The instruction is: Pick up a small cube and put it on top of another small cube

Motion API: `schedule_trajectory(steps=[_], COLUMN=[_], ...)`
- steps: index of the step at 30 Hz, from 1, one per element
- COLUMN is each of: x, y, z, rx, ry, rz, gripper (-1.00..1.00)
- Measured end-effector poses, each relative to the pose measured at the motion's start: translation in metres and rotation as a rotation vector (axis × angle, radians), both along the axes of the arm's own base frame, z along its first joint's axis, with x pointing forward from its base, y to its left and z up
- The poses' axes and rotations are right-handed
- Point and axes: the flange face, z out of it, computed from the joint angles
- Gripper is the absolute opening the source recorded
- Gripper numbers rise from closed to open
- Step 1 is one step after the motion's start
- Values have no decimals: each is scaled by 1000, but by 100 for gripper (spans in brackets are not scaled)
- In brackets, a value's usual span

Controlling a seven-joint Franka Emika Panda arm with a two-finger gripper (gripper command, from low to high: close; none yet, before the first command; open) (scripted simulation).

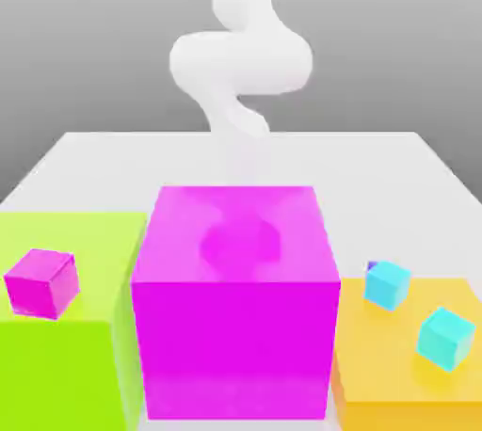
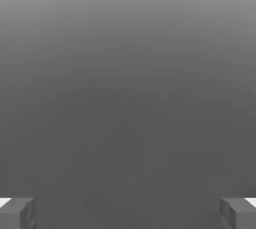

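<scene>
A sliver of the small dark blue cube [image 1: 372,267] peeks out behind a light cyan cube [image 1: 387,284] on the orange block [image 1: 377,363] at the exterior view's right. A second cyan cube [image 1: 445,336] sits nearer the front of that block. The white arm [image 1: 240,53] rises behind the big magenta block [image 1: 235,297], well above the blocks. In the hand view my gripper [image 2: 128,213] is open, its two grey fingertips [image 2: 17,213] far apart with nothing between them, facing a plain grey background.
A lime green block [image 1: 66,363] at the exterior view's left carries a small magenta cube [image 1: 40,282]. The three big blocks stand side by side on a white table [image 1: 94,161]. A round shadow lies on the magenta block's top.
</scene>
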Motion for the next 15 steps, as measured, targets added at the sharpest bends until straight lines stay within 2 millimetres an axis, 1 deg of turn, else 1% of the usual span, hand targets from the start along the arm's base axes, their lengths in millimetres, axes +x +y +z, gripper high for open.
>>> schedule_trajectory(steps=[2,4,6,8,10,12,14,15], x=[18,27,28,23,10,-11,-40,-58], y=[33,64,93,120,144,165,183,190], z=[-49,-99,-149,-199,-249,-300,-351,-377], rx=[21,39,52,60,64,64,57,51], ry=[72,143,213,285,358,435,515,557], rz=[3,3,1,-4,-12,-23,-38,-47], gripper=[0,0,0,0,0,0,0,0])
